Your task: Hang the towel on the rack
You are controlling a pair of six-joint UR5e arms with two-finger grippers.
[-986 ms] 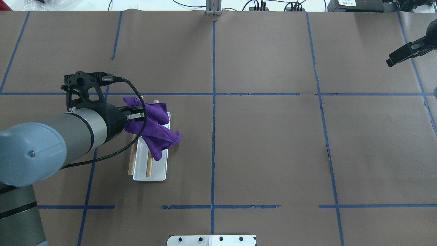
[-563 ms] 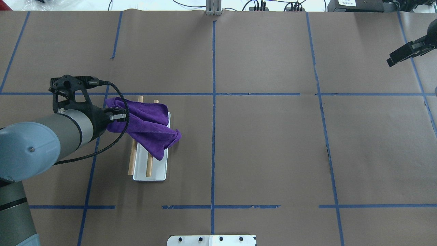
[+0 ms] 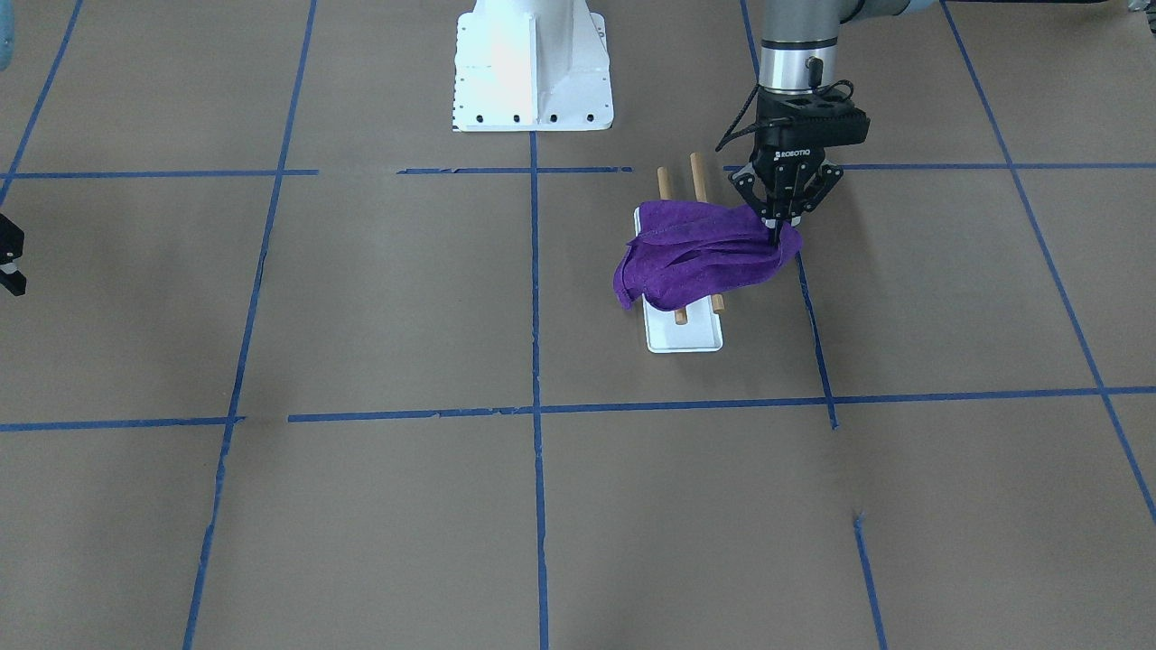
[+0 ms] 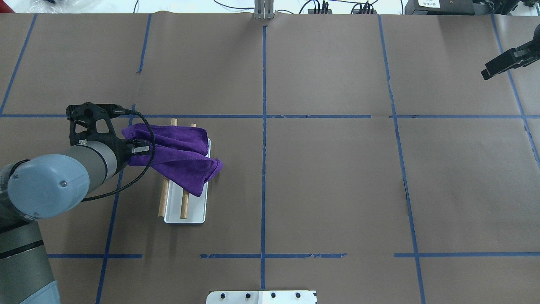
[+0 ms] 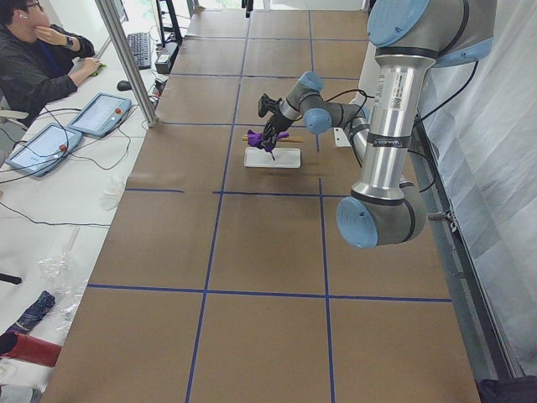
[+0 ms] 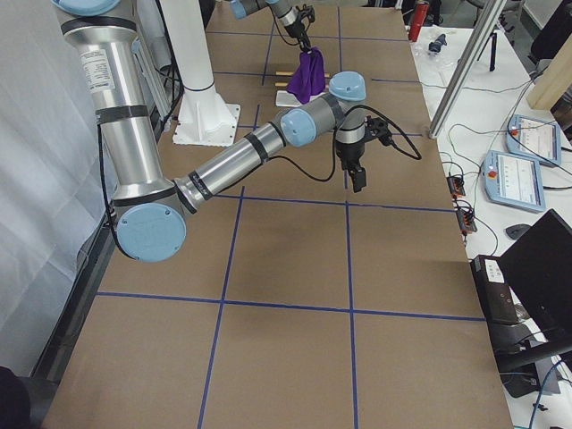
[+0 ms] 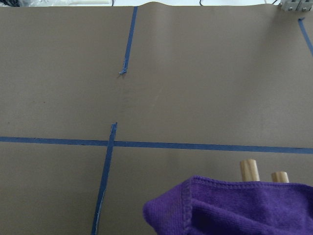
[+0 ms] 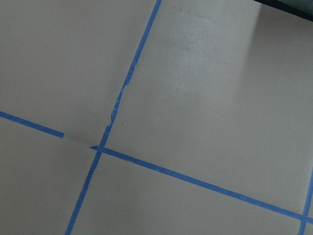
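Brown paper covers the whole table [image 4: 329, 177], divided into large rectangles by blue tape lines [image 4: 263, 169]. From the operators' side, a white bolted metal pedestal [image 3: 533, 72] stands at the robot's edge of the table.

Rack: a small rack [image 4: 187, 213] with a flat white rectangular base stands on the robot's left half of the table. It carries two parallel light-brown wooden dowels [image 4: 184, 207] above the base. The dowel ends project clear of the cloth at both ends [image 3: 696, 167].

Towel: the purple cloth towel [image 4: 181, 154] lies draped across both dowels, covering roughly the half of the rack farther from the robot. One bunched fold hangs past the base on the side toward the table centre; contact with the table cannot be confirmed. The opposite edge extends out beyond the outer dowel. The left wrist view shows the hemmed edge [image 7: 244, 208] in the foreground with both dowel tips just behind it.

Left end effector [image 3: 775, 236]: pointing down, fingers closed onto the outer edge of the towel, just beside the rack. It is seen from above at the cloth's edge [image 4: 141, 150].

Right end effector [image 4: 504, 63]: positioned well apart from the rack, over the far right edge of the table, holding nothing visible. Its finger opening cannot be determined.
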